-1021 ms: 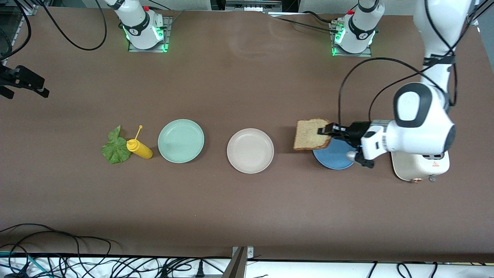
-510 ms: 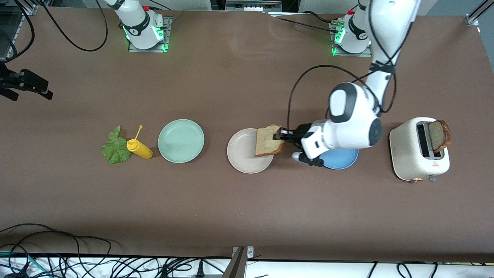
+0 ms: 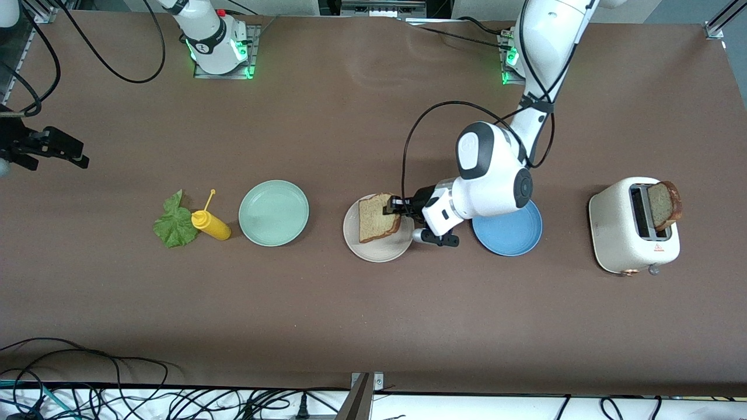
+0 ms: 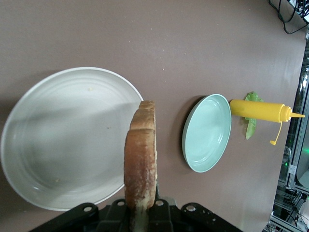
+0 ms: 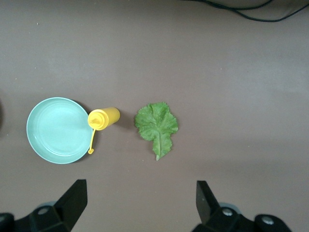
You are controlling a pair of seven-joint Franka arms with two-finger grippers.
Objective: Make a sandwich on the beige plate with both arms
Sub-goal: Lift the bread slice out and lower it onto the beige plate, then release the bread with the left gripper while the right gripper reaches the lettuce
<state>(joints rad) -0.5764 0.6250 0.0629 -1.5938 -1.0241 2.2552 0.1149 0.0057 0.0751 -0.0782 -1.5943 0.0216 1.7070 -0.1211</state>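
Left gripper (image 3: 397, 205) grips a bread slice (image 3: 377, 217) over the beige plate (image 3: 379, 249); right gripper (image 5: 137, 203), fingers spread, overlooks the lettuce leaf (image 5: 156, 123).

The left gripper (image 3: 398, 207) has its fingertips hidden by the bread slice (image 3: 378, 217) they clamp; the left wrist view cuts off its body. The right gripper (image 3: 55, 149) runs off the front view's edge. The toaster (image 3: 633, 233) hides the second slice's (image 3: 664, 205) lower half

Brown table (image 3: 362, 326). In a row along its middle: lettuce leaf (image 3: 173, 221) toward the right arm's end, yellow squeeze bottle (image 3: 211, 226), mint-green plate (image 3: 273, 212), beige plate (image 3: 379, 248), blue plate (image 3: 509, 233), white toaster (image 3: 633, 226) toward the left arm's end.
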